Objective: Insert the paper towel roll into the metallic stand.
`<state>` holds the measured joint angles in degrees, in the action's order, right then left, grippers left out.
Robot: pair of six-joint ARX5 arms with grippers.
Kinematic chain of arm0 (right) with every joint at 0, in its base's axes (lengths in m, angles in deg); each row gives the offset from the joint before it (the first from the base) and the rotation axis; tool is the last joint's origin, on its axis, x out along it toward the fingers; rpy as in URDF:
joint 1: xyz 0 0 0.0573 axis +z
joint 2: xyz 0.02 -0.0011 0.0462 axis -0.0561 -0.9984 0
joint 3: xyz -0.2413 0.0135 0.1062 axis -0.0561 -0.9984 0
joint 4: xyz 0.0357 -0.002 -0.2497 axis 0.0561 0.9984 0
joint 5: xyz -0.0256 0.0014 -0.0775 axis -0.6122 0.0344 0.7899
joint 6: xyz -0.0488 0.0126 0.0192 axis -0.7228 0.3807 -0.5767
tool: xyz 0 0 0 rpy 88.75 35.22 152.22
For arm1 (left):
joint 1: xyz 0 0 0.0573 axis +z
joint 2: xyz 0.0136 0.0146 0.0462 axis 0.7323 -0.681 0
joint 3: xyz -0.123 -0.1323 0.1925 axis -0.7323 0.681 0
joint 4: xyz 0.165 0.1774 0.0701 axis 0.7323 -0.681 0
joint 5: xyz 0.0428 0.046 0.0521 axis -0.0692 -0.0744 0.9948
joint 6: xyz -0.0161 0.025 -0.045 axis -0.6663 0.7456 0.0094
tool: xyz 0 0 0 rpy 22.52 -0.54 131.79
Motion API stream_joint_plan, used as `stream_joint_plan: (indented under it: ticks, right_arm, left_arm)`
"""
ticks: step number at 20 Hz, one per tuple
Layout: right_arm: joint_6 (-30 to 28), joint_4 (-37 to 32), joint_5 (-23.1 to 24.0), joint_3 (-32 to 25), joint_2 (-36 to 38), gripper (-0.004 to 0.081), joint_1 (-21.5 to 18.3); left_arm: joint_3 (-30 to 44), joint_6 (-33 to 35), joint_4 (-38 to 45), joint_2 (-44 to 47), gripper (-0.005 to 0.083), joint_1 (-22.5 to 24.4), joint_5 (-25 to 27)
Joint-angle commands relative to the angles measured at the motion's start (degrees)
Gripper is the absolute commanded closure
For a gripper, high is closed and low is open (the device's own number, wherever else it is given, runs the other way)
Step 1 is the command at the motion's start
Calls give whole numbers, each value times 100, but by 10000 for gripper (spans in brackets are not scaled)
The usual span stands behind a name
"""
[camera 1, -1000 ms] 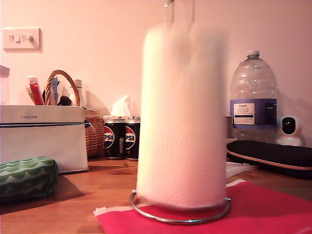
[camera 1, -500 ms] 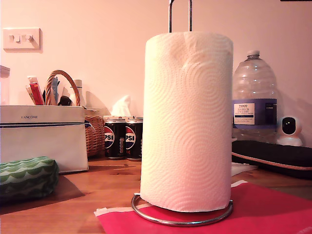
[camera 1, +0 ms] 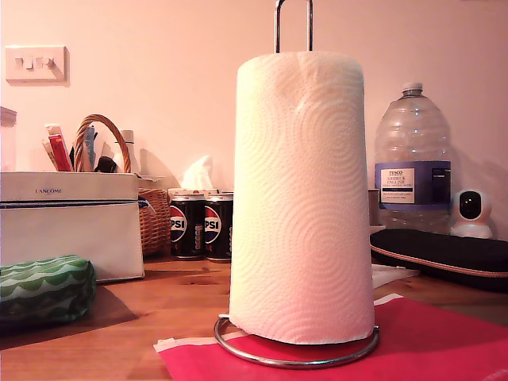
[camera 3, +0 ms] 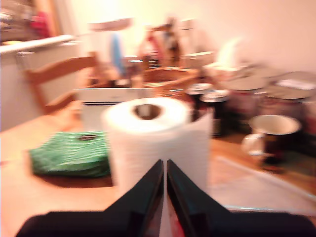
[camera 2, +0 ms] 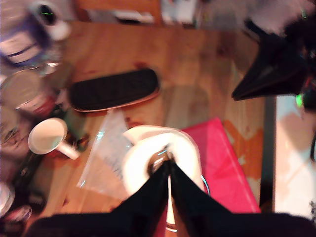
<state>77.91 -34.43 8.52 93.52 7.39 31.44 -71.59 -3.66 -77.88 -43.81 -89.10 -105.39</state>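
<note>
The paper towel roll (camera 1: 302, 198) stands upright on the metallic stand's ring base (camera 1: 294, 361), and the two chrome rods (camera 1: 292, 24) rise out of its top. Neither gripper shows in the exterior view. My first gripper (camera 2: 169, 165) hangs above the roll (camera 2: 140, 160), shut with nothing between its black fingers; its tips point at the core, where a bit of chrome shows. My second gripper (camera 3: 164, 165) is shut and empty too, a short way from the roll's side (camera 3: 148, 143).
The stand sits on a red mat (camera 1: 429, 341). In the exterior view a big water bottle (camera 1: 413, 159), a black case (camera 1: 444, 254) and a small white camera (camera 1: 472, 213) are on the right; cola cans (camera 1: 198, 226), a white box (camera 1: 67, 222) and a green pouch (camera 1: 44, 290) on the left. A mug (camera 2: 47, 138) stands near.
A second ago the roll was a moving blur on the stand. It now rests still on the ring, its top a little narrower on the exterior view's right.
</note>
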Motion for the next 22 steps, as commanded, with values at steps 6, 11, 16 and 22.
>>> stream_joint_plan:
  ticks: [6,11,16,22]
  right_arm:
    - [-133,87,1176,17,-35,783,-280]
    - [-33,98,1139,17,-33,783,-721]
    - [13,94,1119,17,-24,783,-800]
    - [7,125,678,17,-24,783,-800]
  left_arm:
    - [153,-369,367,136,797,223,-181]
    - [962,-498,1016,717,797,352,-66]
    - [2680,-798,2343,1915,797,824,-59]
    - [5506,-1526,4413,3711,797,1276,304]
